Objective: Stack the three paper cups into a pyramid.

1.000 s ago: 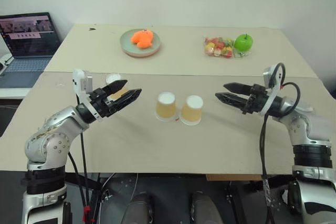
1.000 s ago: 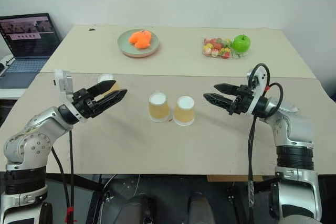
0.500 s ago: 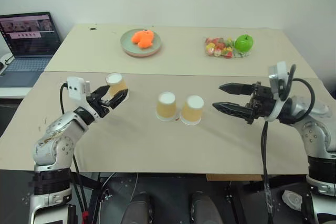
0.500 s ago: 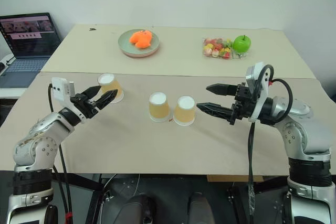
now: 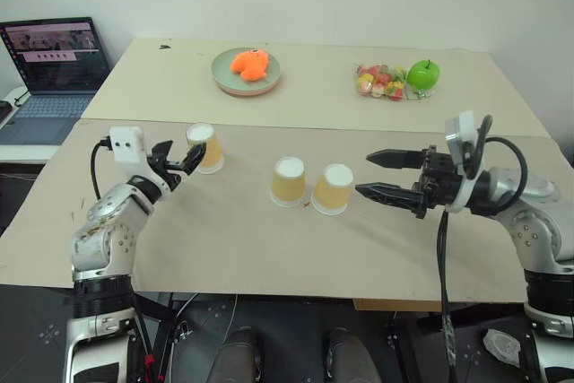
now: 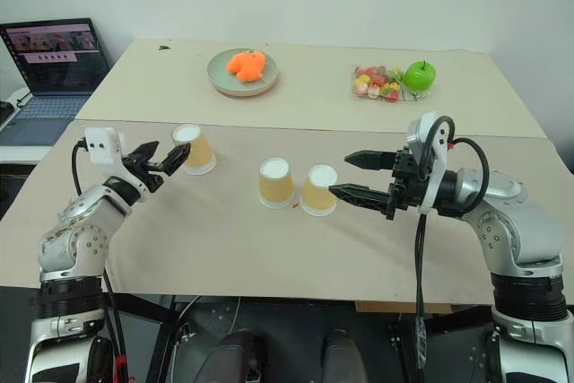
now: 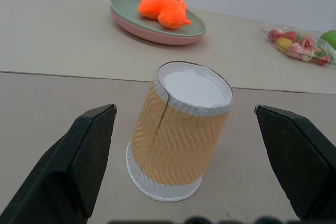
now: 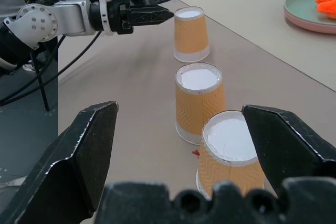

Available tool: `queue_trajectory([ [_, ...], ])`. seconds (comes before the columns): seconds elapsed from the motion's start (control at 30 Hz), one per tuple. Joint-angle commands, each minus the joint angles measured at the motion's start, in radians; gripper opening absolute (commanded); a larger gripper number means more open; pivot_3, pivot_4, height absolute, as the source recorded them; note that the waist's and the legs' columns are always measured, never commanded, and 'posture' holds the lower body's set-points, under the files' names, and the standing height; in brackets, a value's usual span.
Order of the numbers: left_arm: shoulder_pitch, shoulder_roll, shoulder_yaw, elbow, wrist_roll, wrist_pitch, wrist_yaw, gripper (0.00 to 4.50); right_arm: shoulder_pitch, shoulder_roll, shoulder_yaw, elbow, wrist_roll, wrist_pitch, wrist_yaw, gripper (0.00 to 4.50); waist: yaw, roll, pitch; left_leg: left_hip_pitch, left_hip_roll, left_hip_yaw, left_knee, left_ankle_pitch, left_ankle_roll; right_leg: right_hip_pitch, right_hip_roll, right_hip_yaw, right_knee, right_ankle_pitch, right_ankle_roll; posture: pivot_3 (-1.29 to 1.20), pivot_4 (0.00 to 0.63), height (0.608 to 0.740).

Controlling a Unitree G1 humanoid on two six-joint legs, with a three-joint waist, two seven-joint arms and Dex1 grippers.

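Note:
Three tan paper cups stand upside down on the table, white bases up. One cup (image 5: 205,147) stands apart at the left. The other two, the middle cup (image 5: 288,181) and the right cup (image 5: 333,188), stand side by side and nearly touch. My left gripper (image 5: 178,157) is open and level, and the left cup (image 7: 181,129) stands just ahead of the gap between its fingers, touching neither. My right gripper (image 5: 364,174) is open with nothing in it, just right of the right cup (image 8: 229,153), one finger above the other.
At the back of the table are a green plate (image 5: 226,78) with an orange toy, a bag of sweets (image 5: 380,80) and a green apple (image 5: 422,73). An open laptop (image 5: 54,65) sits on a side table at the far left.
My left gripper has swung away from the middle and turned forward, so it now faces the left cup. My right gripper has rolled and shifted a little toward the cup pair. No cup has moved.

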Motion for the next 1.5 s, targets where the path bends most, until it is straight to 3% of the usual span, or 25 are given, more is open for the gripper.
queue_trajectory([
  [0.03, -0.046, 0.011, -0.007, 0.021, 0.028, -0.042, -0.016, 4.5, 0.003, -0.007, -0.026, -0.032, 0.012, -0.029, -0.007, 4.42, 0.0, 0.0, 0.0, 0.0, 0.0, 0.0, 0.0, 0.0, 0.0, 0.0, 0.0, 0.0, 0.0, 0.0, 0.0, 0.0, 0.15, 0.676],
  [0.6, -0.166, -0.003, -0.067, 0.211, 0.09, -0.105, -0.115, 4.5, 0.058, -0.036, -0.088, -0.118, 0.047, -0.017, -0.044, 4.42, 0.001, 0.0, 0.0, -0.001, 0.0, 0.0, 0.0, 0.0, 0.0, 0.0, 0.0, 0.0, 0.0, 0.0, 0.0, 0.0, 0.15, 0.676],
  [1.03, -0.223, -0.002, -0.089, 0.368, 0.196, -0.194, -0.093, 4.5, 0.063, -0.031, -0.084, -0.114, 0.041, -0.027, -0.064, 4.42, 0.001, -0.001, 0.0, -0.001, 0.0, 0.0, 0.001, 0.0, 0.0, 0.0, 0.0, -0.001, 0.0, 0.0, 0.0, 0.0, 0.15, 0.676],
  [1.07, -0.23, -0.004, -0.088, 0.385, 0.202, -0.206, -0.092, 3.99, 0.063, -0.031, -0.083, -0.113, 0.04, -0.029, -0.064, 4.5, 0.001, -0.001, 0.0, -0.001, 0.0, 0.0, 0.001, 0.0, 0.0, 0.0, 0.0, -0.001, 0.0, 0.0, 0.0, 0.0, 0.15, 0.676],
  [1.1, -0.238, -0.006, -0.088, 0.4, 0.206, -0.215, -0.092, 3.88, 0.062, -0.03, -0.082, -0.114, 0.039, -0.029, -0.065, 4.5, 0.001, -0.001, 0.0, -0.001, 0.0, 0.0, 0.001, 0.0, 0.0, 0.0, 0.0, -0.001, 0.0, 0.0, 0.0, 0.0, 0.15, 0.676],
  [1.17, -0.254, -0.01, -0.09, 0.425, 0.213, -0.225, -0.091, 2.91, 0.062, -0.029, -0.082, -0.116, 0.039, -0.03, -0.067, 4.5, 0.001, -0.001, 0.0, -0.001, 0.0, 0.0, 0.001, 0.0, 0.0, 0.0, 0.0, -0.001, 0.0, 0.0, 0.0, 0.0, 0.15, 0.676],
  [1.27, -0.273, -0.014, -0.102, 0.446, 0.224, -0.226, -0.095, 1.97, 0.065, -0.029, -0.083, -0.119, 0.039, -0.029, -0.069, 4.5, 0.002, -0.001, 0.0, -0.001, 0.0, 0.0, 0.001, 0.0, 0.0, 0.0, 0.0, -0.001, 0.0, 0.0, 0.0, 0.0, 0.15, 0.676],
  [1.3, -0.27, -0.018, -0.105, 0.426, 0.22, -0.225, -0.101, 1.78, 0.069, -0.03, -0.086, -0.123, 0.04, -0.029, -0.07, 4.5, 0.002, -0.001, 0.0, -0.001, 0.0, 0.0, 0.001, 0.0, 0.0, 0.0, 0.0, -0.001, 0.0, 0.0, 0.0, 0.0, 0.15, 0.676],
  [1.5, -0.266, -0.025, -0.108, 0.33, 0.201, -0.22, -0.129, 1.78, 0.091, -0.033, -0.092, -0.143, 0.042, -0.029, -0.077, 4.5, 0.002, -0.001, 0.001, -0.004, 0.0, 0.0, 0.001, 0.0, 0.0, -0.002, 0.0, -0.001, 0.0, 0.0, 0.0, 0.0, 0.15, 0.676],
])
